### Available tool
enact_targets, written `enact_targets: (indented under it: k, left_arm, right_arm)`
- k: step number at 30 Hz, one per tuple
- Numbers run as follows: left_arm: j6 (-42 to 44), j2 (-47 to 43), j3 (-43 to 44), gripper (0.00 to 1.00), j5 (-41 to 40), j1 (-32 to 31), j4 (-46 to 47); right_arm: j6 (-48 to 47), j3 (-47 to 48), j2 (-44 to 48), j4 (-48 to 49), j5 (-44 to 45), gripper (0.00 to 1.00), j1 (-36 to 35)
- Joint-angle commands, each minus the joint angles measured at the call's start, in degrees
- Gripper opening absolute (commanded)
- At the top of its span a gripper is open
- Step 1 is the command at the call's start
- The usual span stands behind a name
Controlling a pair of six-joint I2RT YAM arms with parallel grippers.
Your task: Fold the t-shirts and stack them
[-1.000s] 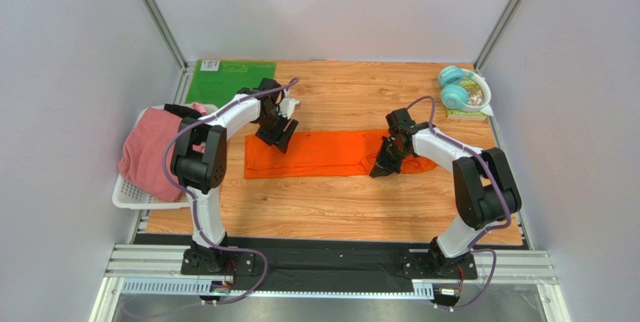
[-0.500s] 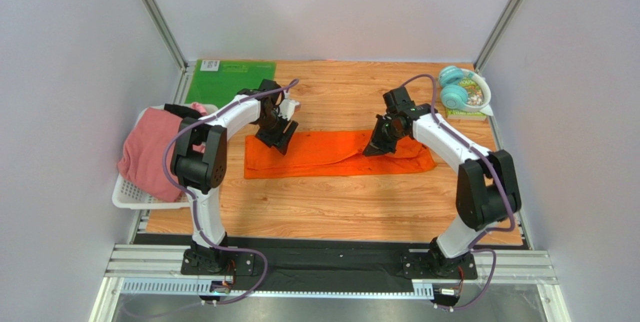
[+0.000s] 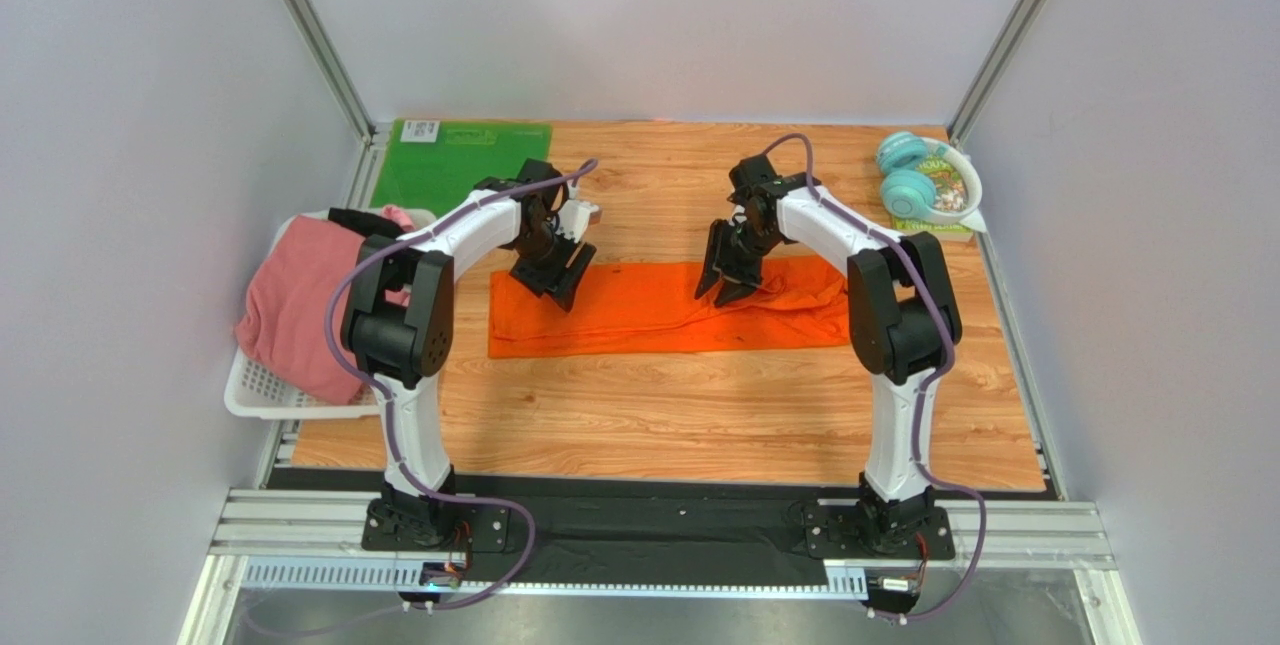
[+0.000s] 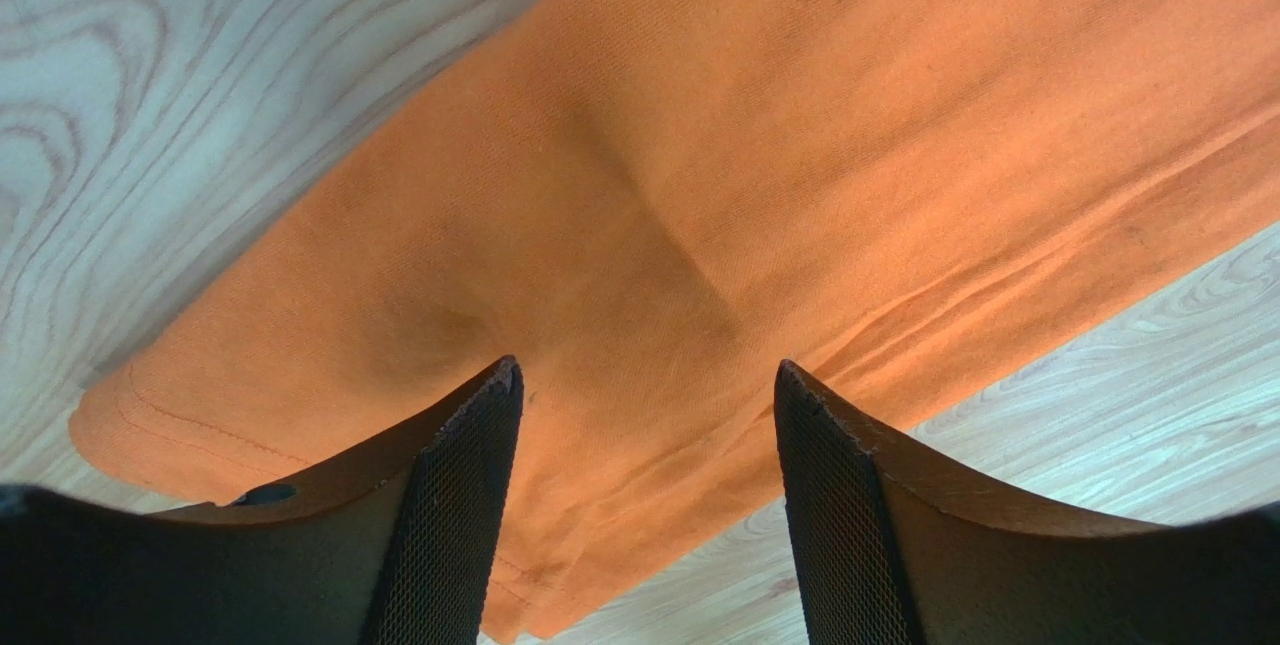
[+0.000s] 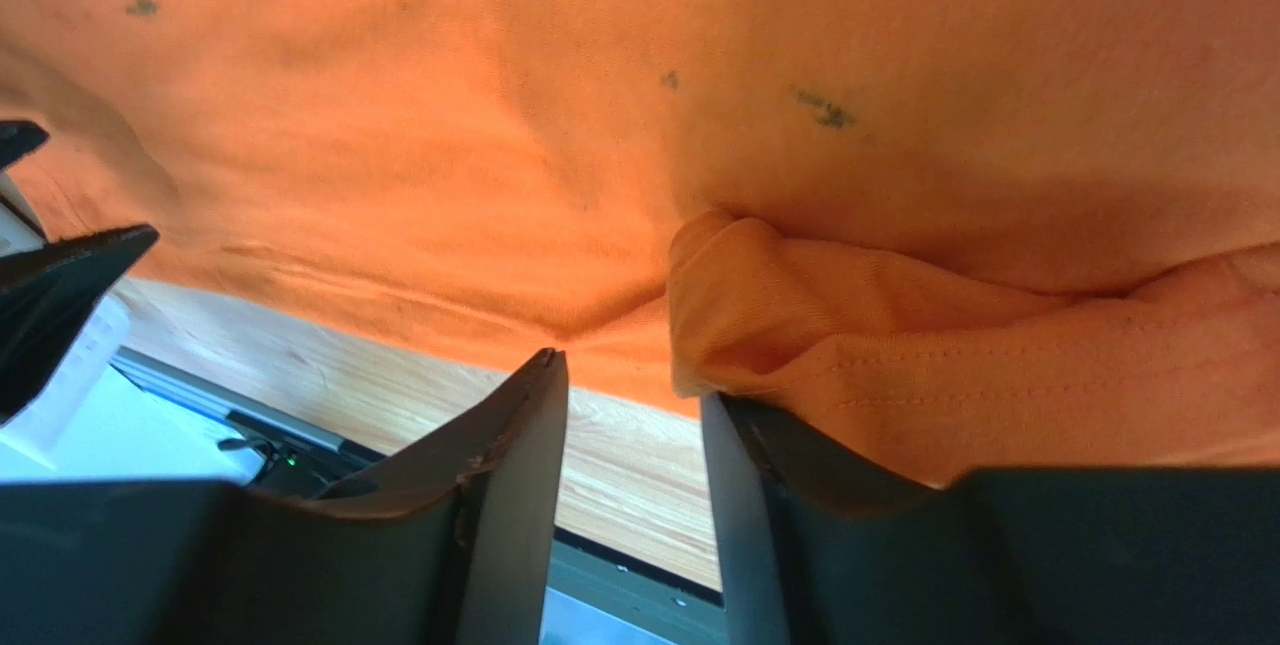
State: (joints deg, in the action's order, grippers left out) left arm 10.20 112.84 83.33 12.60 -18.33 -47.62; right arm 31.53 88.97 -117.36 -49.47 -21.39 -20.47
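top view, orange t-shirt [image 3: 661, 312]: folded into a long strip mid-table, running 9 to 3 o'clock, lying flat on the wood
top view, left gripper [image 3: 549, 273]: right over the strip's 9 o'clock end, at its far edge
top view, right gripper [image 3: 729, 279]: over the strip a bit past the middle toward 3 o'clock, also at the far edge
top view, pink t-shirt [image 3: 293, 308]: piled in the white basket [image 3: 248, 393] at the table's 9 o'clock side
top view, black t-shirt [image 3: 353, 221]: only a dark sliver shows at the basket's 12 o'clock rim, hard to make out
top view, other stuff: green mat [image 3: 451, 158] at 11 o'clock, teal headphones [image 3: 906, 180] at 2 o'clock
left wrist view, left gripper [image 4: 646, 375]: fingers spread wide with nothing pinched, just orange cloth lying under them and the table [image 4: 181, 75] at 10 o'clock
right wrist view, right gripper [image 5: 631, 383]: fingers a little apart with bare table showing in the gap, so not clamping anything
right wrist view, orange t-shirt [image 5: 451, 105]: fills the upper frame, with a bunched fold right at the tip of the 3 o'clock finger; can't tell whether it touches
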Motion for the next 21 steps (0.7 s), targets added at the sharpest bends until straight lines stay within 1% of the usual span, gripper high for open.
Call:
enact_targets:
  k: [1, 4, 8, 11, 12, 14, 15, 17, 18, 20, 21]
  left_arm:
    - [1.2, -2.9, 1.7, 0.69, 1.3, 0.0, -0.6]
    - [1.1, -3.0, 1.6, 0.69, 1.7, 0.0, -0.9]
    - [1.1, -4.8, 0.6, 0.69, 4.7, -1.5, -1.7]
    - [2.3, -6.9, 0.0, 0.69, 4.4, -5.9, -2.5]
    - [2.6, -7.5, -0.1, 0.7, 3.9, -8.8, -2.6]
    - [3.6, -7.5, 0.4, 0.7, 3.0, -12.1, -3.2]
    - [4.0, -6.8, 1.6, 0.7, 2.6, -15.3, -4.1]
    - [4.9, -5.7, 3.1, 0.7, 2.0, -18.5, -5.1]
    - [5.2, -4.3, 5.1, 0.7, 1.8, -21.3, -6.0]
    - [5.2, -2.7, 7.2, 0.7, 2.0, -23.3, -6.4]
    - [5.2, -0.6, 9.8, 0.7, 2.3, -24.6, -7.3]
  right_arm:
    - [-3.5, 3.0, 3.9, -4.5, 2.3, 0.45, 0.2]
    - [-2.7, 0.3, 7.7, -4.4, 6.2, 0.45, 1.1]
    - [-1.2, -5.3, 15.9, -2.7, 7.6, 0.45, 3.9]
    - [-0.7, -10.7, 19.5, 0.2, 8.3, 0.44, 5.8]
    - [-0.6, -11.4, 19.5, 0.7, 8.4, 0.44, 7.2]
    - [-0.3, -12.7, 19.0, 1.0, 7.0, 0.43, 8.8]
    - [-0.1, -13.2, 18.8, 1.5, 6.4, 0.43, 10.3]
    - [0.9, -15.6, 19.2, 3.3, 6.1, 0.43, 11.6]
    - [1.3, -16.5, 19.2, 4.7, 6.1, 0.42, 12.8]
    - [1.6, -17.6, 18.4, 5.0, 6.1, 0.4, 13.3]
    - [1.7, -18.0, 17.8, 4.9, 6.4, 0.4, 13.7]
